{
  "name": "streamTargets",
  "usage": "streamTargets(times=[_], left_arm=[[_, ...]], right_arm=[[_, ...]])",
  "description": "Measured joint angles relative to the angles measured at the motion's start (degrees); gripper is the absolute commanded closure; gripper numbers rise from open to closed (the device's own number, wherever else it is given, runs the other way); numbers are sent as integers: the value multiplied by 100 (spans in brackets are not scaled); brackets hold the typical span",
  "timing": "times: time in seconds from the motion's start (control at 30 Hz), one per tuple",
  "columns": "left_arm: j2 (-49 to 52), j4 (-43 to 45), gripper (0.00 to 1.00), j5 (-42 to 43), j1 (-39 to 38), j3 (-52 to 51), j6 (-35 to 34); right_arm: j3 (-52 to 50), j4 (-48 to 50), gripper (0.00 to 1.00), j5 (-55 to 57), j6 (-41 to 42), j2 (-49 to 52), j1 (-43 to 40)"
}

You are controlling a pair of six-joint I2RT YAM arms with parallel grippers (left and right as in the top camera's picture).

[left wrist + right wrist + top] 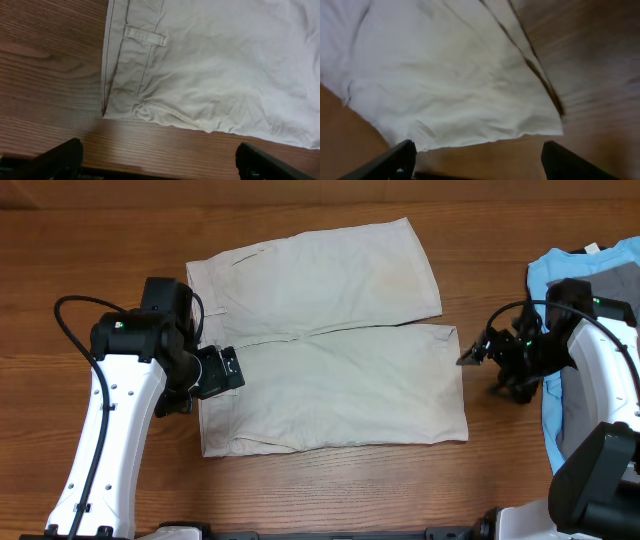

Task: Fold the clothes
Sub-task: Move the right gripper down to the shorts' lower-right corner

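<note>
The shorts (330, 350) lie flat in the middle of the desk (80, 240), waistband toward my left, the two legs side by side and reaching to my right, one nearer me and one farther. My left end effector (218, 370) is at the waistband edge of the nearer leg. My right end effector (472, 358) is just beyond that leg's hem. Farther right lies a T-shirt (550, 280) with another garment (615, 285) on it.

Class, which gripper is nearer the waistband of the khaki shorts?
Left. The left gripper is at the waistband edge of the shorts; the right gripper is at the opposite end, beside the leg hems.
</note>
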Motion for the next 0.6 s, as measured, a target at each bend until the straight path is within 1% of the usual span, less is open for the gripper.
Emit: streamTargets(times=[0.1, 0.2, 0.43, 0.6], left_arm=[[0, 2, 0, 0, 0, 0, 0], [0, 4, 0, 0, 0, -2, 0], [0, 2, 0, 0, 0, 0, 0], [0, 4, 0, 2, 0, -2, 0]], right_arm=[[-2, -2, 3, 240, 52, 0, 0], [0, -46, 3, 411, 94, 0, 0], [-44, -387, 27, 549, 127, 0, 0], [-422, -422, 27, 581, 140, 0, -2]])
